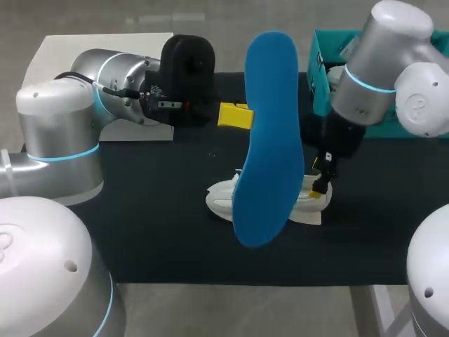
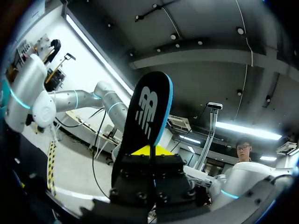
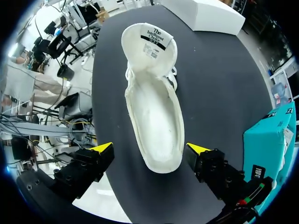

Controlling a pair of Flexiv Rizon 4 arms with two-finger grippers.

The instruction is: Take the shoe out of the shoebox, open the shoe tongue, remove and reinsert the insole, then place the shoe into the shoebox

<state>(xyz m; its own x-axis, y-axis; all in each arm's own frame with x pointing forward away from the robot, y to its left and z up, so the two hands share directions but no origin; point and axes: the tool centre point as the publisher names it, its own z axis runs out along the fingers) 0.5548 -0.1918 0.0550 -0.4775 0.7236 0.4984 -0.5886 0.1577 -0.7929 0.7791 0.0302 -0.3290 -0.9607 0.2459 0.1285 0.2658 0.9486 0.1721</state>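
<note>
Insole out, pinched upright by the left gripper; right gripper gapes wide at the shoe's three o'clock; next, probably, feeding it back inside.

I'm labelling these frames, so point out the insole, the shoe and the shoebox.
insole (image 1: 270, 133), head view, middle of its blue face.
shoe (image 3: 156, 126), right wrist view, bare inner floor.
shoebox (image 3: 266, 144), right wrist view, teal side wall.
</note>
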